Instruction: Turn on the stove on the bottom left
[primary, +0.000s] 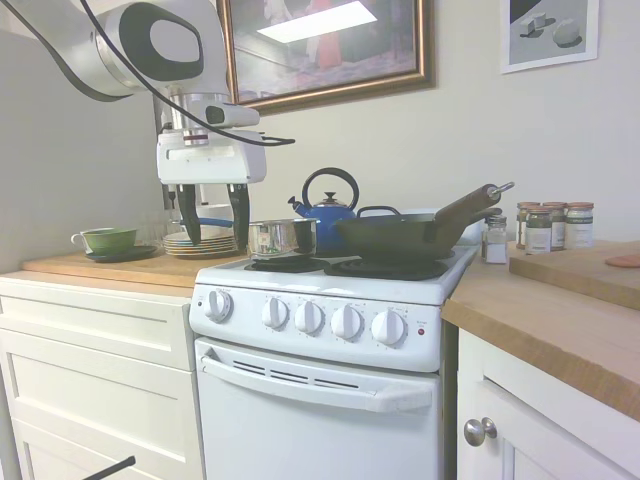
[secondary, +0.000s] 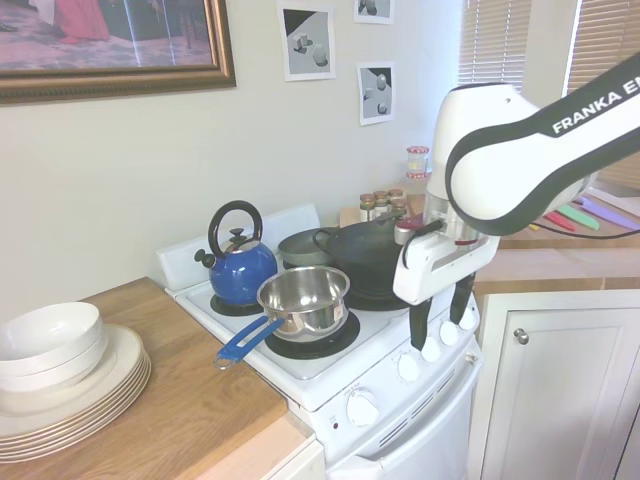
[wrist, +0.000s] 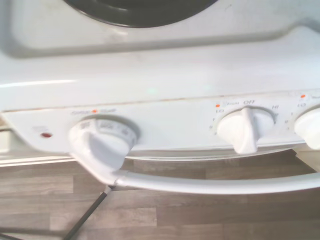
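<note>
The white stove stands between wooden counters, with a row of round white knobs on its front panel. Its front-left burner is a small black coil under a steel pot. My gripper hangs open and empty, fingers pointing down, above and in front of the panel's left end. From the other side the gripper shows over the knob row. The wrist view looks down on a large knob, a smaller knob pointing at OFF, and a black coil's edge.
A steel pot with a blue handle, a blue kettle and a dark wok sit on the burners. Plates and bowls and a green cup are on the left counter, spice jars on the right. The oven handle juts out below the knobs.
</note>
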